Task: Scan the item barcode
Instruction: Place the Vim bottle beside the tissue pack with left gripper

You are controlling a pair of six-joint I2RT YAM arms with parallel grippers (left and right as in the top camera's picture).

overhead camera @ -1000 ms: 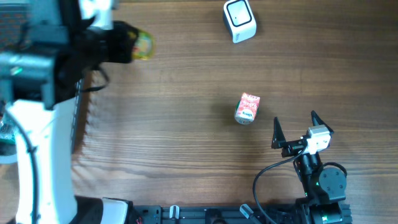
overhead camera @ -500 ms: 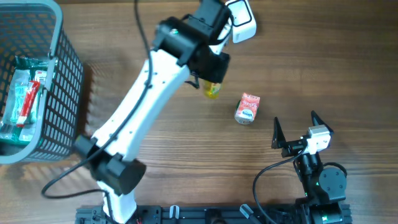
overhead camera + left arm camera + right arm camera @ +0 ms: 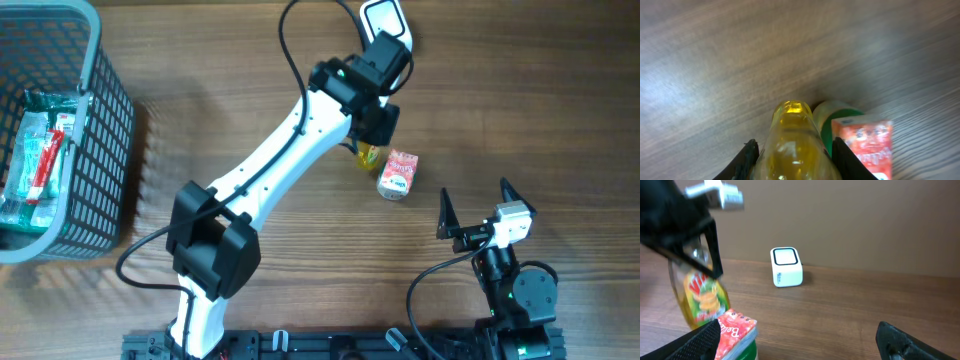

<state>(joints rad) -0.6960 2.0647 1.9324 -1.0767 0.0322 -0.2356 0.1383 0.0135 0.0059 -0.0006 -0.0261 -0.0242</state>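
1. nearest, on the right, the right gripper [image 3: 474, 192] is held above the table with its jaws spread wide and nothing between them. it looks parked clear of the work, well apart from the items.
2. a little farther, a red carton [image 3: 398, 175] lies on the table [image 3: 300, 240] beside the bottle. a green part shows at its end; what that is, i cannot tell. it seems to be waiting there, not in hand.
3. just left of the carton, the left gripper [image 3: 796, 162] is clamped on a yellow bottle [image 3: 702, 300], one finger on each side of its neck. the bottle stands about upright, low over the wood and close to the carton; whether it touches either i cannot tell. the neck grip probably leaves the label free to be turned toward a reader.
4. off to the far left, a dark basket [image 3: 100, 110] holds several packets [image 3: 40, 160], likely the store of goods.
5. farthest, the white scanner [image 3: 786, 267] sits with its dark-rimmed window facing up. the bottle is near it but not over it, so the barcode is probably not yet presented.
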